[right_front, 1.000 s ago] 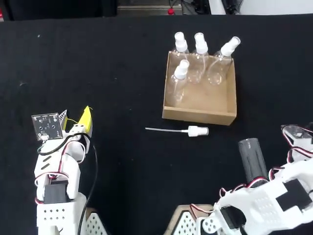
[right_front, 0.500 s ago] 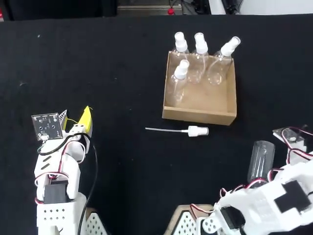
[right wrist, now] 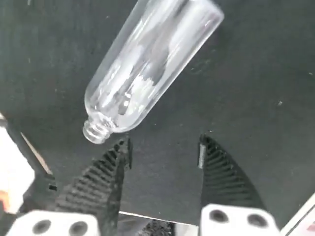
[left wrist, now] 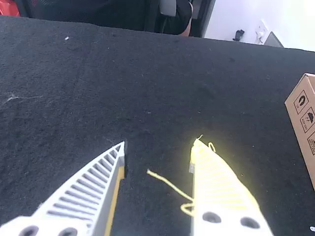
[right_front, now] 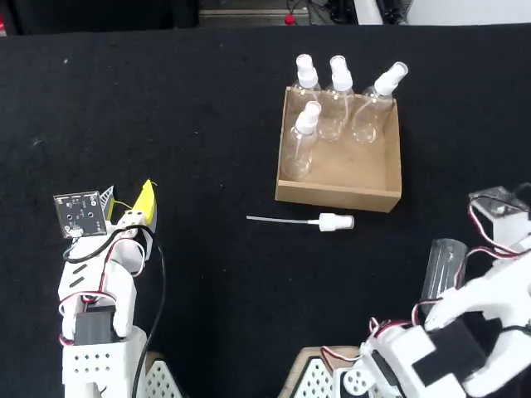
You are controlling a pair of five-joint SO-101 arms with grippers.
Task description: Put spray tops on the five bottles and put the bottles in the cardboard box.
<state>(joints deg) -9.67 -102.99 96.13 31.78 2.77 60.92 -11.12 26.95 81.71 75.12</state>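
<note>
My right claw (right wrist: 165, 145) hangs released, the neck of the uncapped bottle (right wrist: 147, 64) just beside one finger; a skewed closure could roll the bottle across the desk (right_front: 166, 99). My left claw (left wrist: 159, 145) sits released. Beyond, the spray top (right_front: 336, 221) lies before the cardboard box (right_front: 336, 197), whose side bears handling symbols and no legible writing
</note>
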